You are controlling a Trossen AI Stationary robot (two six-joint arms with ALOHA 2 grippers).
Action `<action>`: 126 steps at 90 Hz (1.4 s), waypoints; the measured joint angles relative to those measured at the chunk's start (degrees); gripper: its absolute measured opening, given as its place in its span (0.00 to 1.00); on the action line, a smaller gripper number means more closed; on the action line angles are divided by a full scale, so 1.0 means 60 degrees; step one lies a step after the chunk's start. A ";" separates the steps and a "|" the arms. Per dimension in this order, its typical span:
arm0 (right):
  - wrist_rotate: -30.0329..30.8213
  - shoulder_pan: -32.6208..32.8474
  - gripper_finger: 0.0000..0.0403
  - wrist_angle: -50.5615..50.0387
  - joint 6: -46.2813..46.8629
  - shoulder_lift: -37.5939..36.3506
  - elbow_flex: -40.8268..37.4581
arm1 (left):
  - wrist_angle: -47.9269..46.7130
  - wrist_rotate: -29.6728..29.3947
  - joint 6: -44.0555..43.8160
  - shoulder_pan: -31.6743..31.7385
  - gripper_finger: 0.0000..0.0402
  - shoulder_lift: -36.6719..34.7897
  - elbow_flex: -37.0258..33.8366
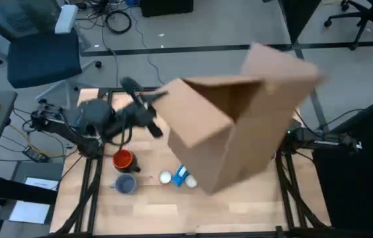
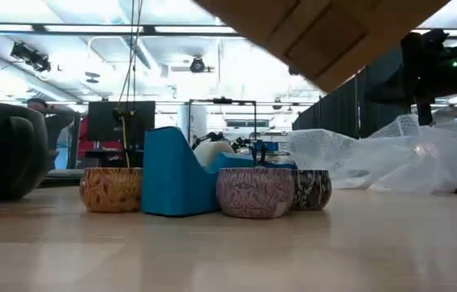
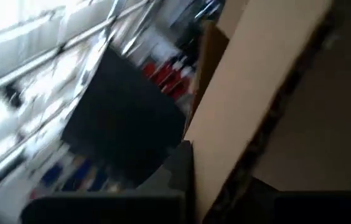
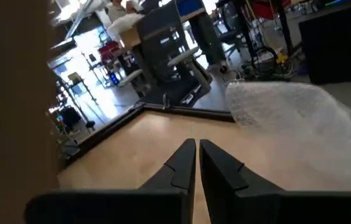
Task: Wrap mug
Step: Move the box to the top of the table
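Observation:
A big brown cardboard box [image 1: 239, 125] hangs tilted above the table, its open top turned toward the far left. My left gripper [image 1: 155, 111] is shut on its left wall. An orange mug [image 1: 123, 159] and a grey-blue mug [image 1: 125, 183] stand on the table below it, and patterned candle tins show in the low view beside a blue holder [image 2: 176, 174]. Bubble wrap [image 2: 390, 158] lies crumpled at the right. My right gripper [image 4: 197, 155] is shut on nothing, low over the table near the bubble wrap [image 4: 300, 124]; the box hides it in the high view. My left gripper pinches one cardboard wall of the box [image 3: 238, 124] between its two fingers, one finger [image 3: 178, 174] on each face, at the box's left rim. It comes at the box level from the table's left. The box is lifted clear of the table and tilted.
White and blue small items [image 1: 180, 175] lie on the table under the box's near corner. The box's side [image 4: 14, 93] stands close beside my right gripper. An office chair [image 1: 41, 53] and cables are on the floor beyond the far edge.

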 joint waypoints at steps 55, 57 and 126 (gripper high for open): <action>0.0005 0.0186 0.00 0.0027 0.0819 0.1900 0.0000 | -0.4318 -0.0204 -0.3812 0.3195 0.00 -0.0224 -0.0233; 0.0004 0.0186 0.00 0.0058 0.0852 0.1952 0.0000 | -0.4393 -0.0178 -0.3922 0.3271 0.00 -0.0224 -0.0321; -0.0768 0.0856 0.00 0.3164 0.0165 0.3096 0.0007 | -0.3913 0.2003 -0.6092 0.3686 0.00 -0.0280 -0.2972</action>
